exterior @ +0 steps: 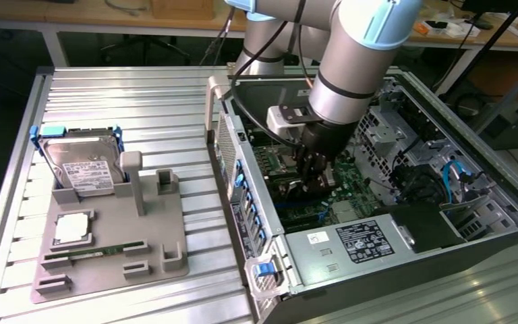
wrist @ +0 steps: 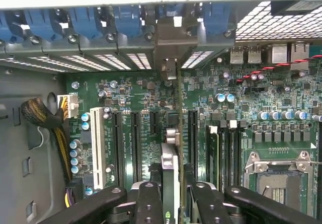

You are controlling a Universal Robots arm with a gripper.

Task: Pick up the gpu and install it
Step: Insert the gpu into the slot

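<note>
In the exterior view, the arm reaches down into an open computer case (exterior: 475,223) that lies on its side on the slatted metal desk (exterior: 124,94). The gripper (exterior: 311,177) is low inside the case, just over the green motherboard (exterior: 349,182). From here we cannot make out what sits between its dark fingers. On the exterior view's left, well apart from the case, a grey holder tray (exterior: 151,236) rests on the desk. It carries a silver hard drive (exterior: 79,165) leaning in a blue frame, a square processor chip (exterior: 72,228) and a long narrow memory stick (exterior: 92,251). A power supply (exterior: 363,239) with a white label fills the near corner of the case.

In the wrist view, we look along the gpu (wrist: 171,168), which stands on edge over the motherboard (wrist: 241,98). The gripper (wrist: 173,204) is closed on it, with a black finger (wrist: 148,204) pressed to each side of the thin card. The gpu runs parallel to the long black expansion slots (wrist: 135,143), between them and the memory slots (wrist: 226,148). Its grey metal end bracket (wrist: 168,48) is up against the rear wall of the case, among the blue clips (wrist: 83,22). The card hides the slot beneath it, so we cannot tell whether its lower edge is seated. The empty processor socket (wrist: 274,176) lies to one side, and a yellow-and-black cable bundle (wrist: 45,118) lies to the other.
</note>
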